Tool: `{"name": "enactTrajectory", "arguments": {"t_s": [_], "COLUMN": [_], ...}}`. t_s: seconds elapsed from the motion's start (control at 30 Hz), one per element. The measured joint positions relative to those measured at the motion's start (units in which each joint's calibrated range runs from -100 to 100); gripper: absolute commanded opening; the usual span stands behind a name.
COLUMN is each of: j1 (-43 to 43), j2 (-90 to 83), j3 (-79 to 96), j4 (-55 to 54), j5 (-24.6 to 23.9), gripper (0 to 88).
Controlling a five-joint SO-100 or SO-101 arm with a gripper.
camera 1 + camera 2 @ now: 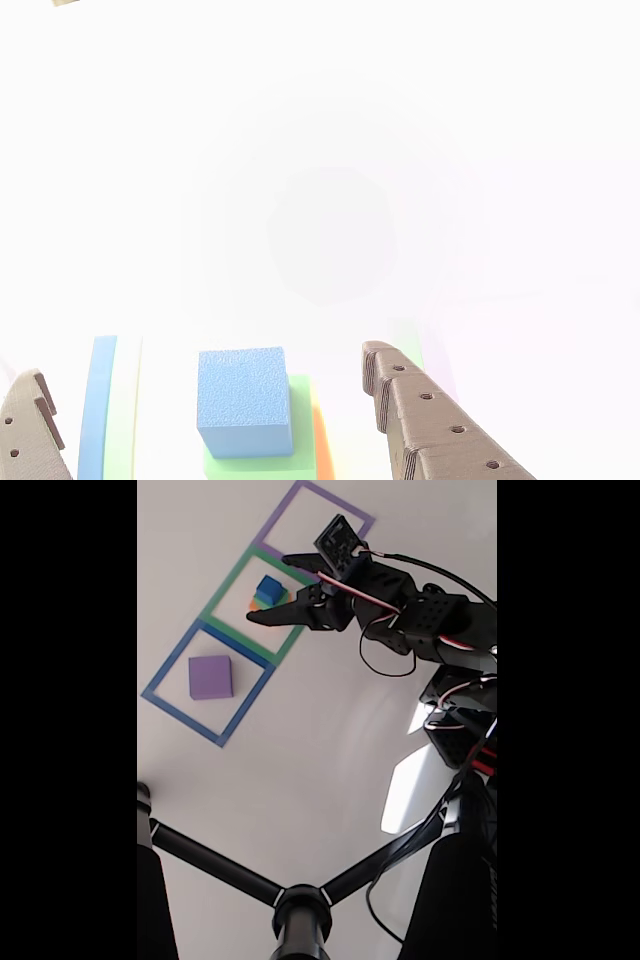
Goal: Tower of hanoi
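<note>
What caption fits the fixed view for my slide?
Open gripper hovers by the block stack in the green square; a purple block sits in the blue square.

White table (pixel 300 770), bright glare patches, black stand (pixel 300 910).

In the fixed view three taped squares (pixel 240 620) ran in a diagonal row across the table (pixel 300 760). A single block (pixel 210 676) lay in the lowest square. A stack of blocks (pixel 267 592) stood in the middle one, the gripper (pixel 268 588) just beside it.
</note>
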Motion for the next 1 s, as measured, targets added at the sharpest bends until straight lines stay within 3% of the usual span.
{"name": "enactTrajectory", "arguments": {"t_s": [0.33, 1.0], "j1": [-0.25, -2.87], "j2": [10.38, 17.14], "j3": [0.0, -0.09], "j4": [-10.51, -16.21], "j5": [0.0, 0.0], "gripper": [33.7, 28.7]}}
